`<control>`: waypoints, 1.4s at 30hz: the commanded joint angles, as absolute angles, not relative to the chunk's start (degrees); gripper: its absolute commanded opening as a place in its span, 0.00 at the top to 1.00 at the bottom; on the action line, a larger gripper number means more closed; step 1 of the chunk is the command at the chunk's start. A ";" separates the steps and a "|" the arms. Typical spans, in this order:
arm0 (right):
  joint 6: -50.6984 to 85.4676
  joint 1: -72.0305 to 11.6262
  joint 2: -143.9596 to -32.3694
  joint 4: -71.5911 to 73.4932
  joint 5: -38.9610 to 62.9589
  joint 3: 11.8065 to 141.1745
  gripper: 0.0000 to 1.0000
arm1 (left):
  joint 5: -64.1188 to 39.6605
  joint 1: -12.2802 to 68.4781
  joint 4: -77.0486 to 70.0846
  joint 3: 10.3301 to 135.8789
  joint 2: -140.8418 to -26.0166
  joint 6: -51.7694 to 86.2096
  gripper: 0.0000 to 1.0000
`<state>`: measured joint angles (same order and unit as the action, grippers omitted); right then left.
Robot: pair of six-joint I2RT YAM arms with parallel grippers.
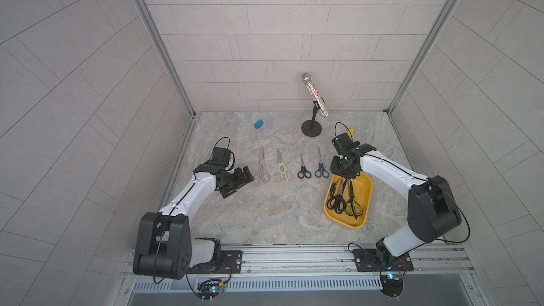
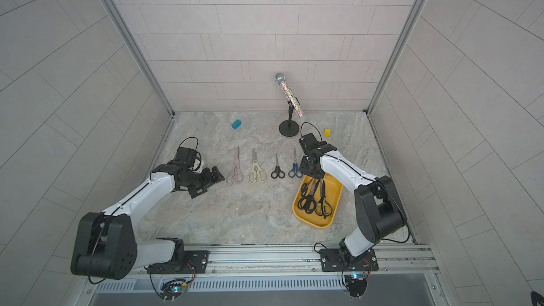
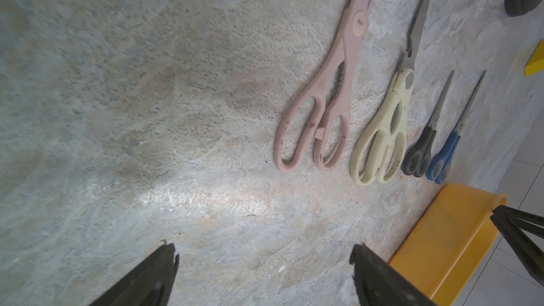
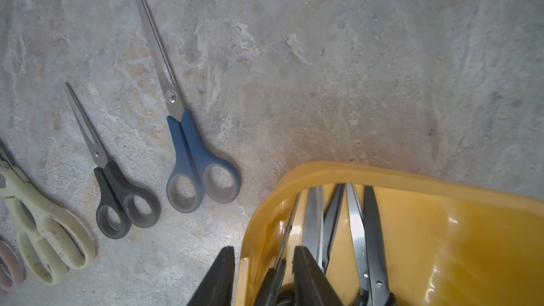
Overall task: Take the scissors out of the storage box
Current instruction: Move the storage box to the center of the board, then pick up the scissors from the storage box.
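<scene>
Pale tiled panels enclosed the cell on three sides, joined by aluminium corner posts. The work surface was mottled grey-beige stone-pattern, evenly lit, with one glare patch.

Bare tabletop lies open on the near side of the storage box; blue scissors crowd just beside its far corner, microphone stand looms beyond.

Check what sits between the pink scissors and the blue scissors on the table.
Two pairs: the cream scissors next to the pink scissors, then the small black scissors beside the blue scissors. Both top views show the row.
</scene>
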<state>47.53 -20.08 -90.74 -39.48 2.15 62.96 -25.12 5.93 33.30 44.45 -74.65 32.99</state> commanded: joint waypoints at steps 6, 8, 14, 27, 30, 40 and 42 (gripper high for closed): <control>41.25 -19.49 -94.82 -38.59 0.96 63.77 0.87 | -24.00 5.90 34.53 44.57 -73.36 32.97 0.00; 37.58 -18.66 -94.81 -40.33 0.96 65.01 0.91 | -23.92 5.93 34.61 44.74 -73.32 32.93 0.00; 28.13 -14.19 -95.01 -42.56 2.11 68.49 0.93 | -23.96 5.97 33.98 44.99 -74.25 33.26 0.00; 26.84 -11.95 -111.44 -41.86 6.81 84.54 0.77 | -24.16 5.94 34.49 46.15 -75.25 33.12 0.00; 26.54 -11.95 -108.99 -44.10 5.06 85.98 0.63 | -23.73 5.99 34.85 46.27 -75.18 32.59 0.00; 24.26 -11.78 -92.90 -56.70 -0.25 76.81 0.61 | -23.73 5.98 33.84 46.66 -76.45 32.21 0.00; 24.28 -11.69 -90.48 -57.90 -0.60 73.42 0.63 | -23.82 5.98 33.82 46.89 -76.77 32.13 0.00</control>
<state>25.23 -11.62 -91.90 -51.33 1.72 77.30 -24.29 5.93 33.69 45.15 -75.94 33.36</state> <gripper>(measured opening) 0.371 0.999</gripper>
